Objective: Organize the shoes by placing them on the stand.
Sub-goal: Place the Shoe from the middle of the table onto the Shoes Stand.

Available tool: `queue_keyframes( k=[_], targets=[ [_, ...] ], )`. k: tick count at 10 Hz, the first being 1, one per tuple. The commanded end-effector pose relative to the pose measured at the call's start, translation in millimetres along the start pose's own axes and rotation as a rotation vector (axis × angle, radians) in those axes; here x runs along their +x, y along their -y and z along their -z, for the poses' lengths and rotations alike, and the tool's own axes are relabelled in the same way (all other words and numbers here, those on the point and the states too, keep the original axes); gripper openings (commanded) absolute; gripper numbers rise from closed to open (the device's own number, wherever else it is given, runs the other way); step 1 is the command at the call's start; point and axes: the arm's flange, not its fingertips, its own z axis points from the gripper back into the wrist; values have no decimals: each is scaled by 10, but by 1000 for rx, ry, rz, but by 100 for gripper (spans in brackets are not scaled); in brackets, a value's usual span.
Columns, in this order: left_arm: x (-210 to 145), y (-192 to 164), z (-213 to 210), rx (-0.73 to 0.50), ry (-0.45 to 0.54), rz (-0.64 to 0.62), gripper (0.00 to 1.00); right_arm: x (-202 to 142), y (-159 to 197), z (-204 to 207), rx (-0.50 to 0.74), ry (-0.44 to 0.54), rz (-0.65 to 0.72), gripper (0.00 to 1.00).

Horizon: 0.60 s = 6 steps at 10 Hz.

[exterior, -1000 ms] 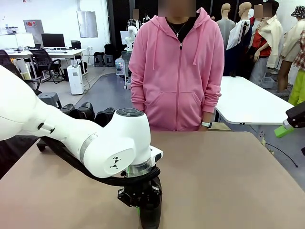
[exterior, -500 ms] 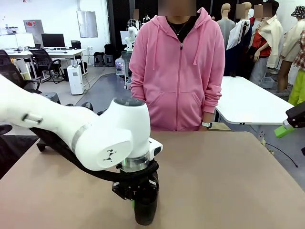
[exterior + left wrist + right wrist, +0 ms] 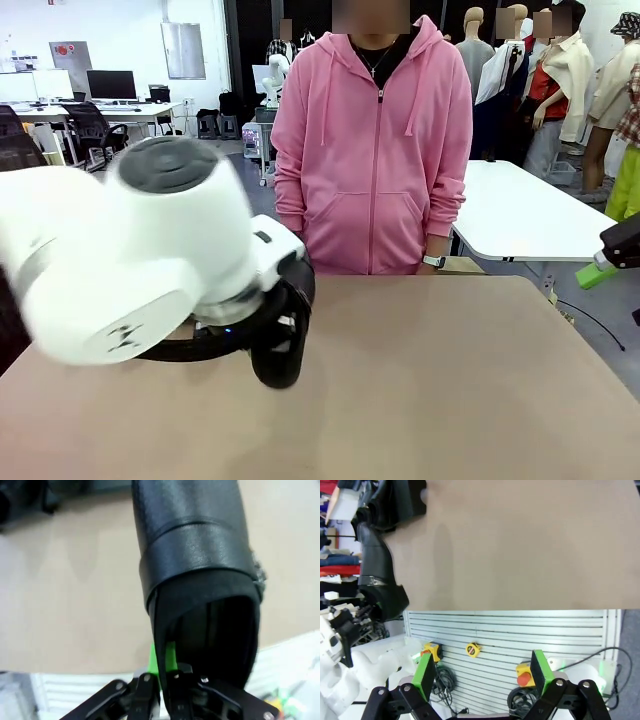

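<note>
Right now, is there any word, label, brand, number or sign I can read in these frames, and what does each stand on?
None can be read.
The sign on the far wall carries a red mark; its print is too small to read.
The shoe held by the left gripper shows no brand or label.
The tabletop carries no print.

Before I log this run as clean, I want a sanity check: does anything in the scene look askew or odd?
Only the shoe itself: the left end effector is shut on the rim of its opening, so it hangs off the table rather than resting flat. The right end effector is open and holds nothing. Nothing looks spilled or damaged.
</note>
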Motion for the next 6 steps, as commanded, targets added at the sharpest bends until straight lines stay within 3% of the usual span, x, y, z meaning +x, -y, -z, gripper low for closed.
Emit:
queue_keyframes(
  k=[1,2,6],
  targets=[
    [-108,-284,90,-74,159,-135,0,7,-6,-33,29,-3,-22,100],
    [0,0,0,0,0,0,0,7,-6,-33,29,-3,-22,100],
    [0,0,0,0,0,0,0,7,-6,-33,29,-3,-22,100]
  ],
)
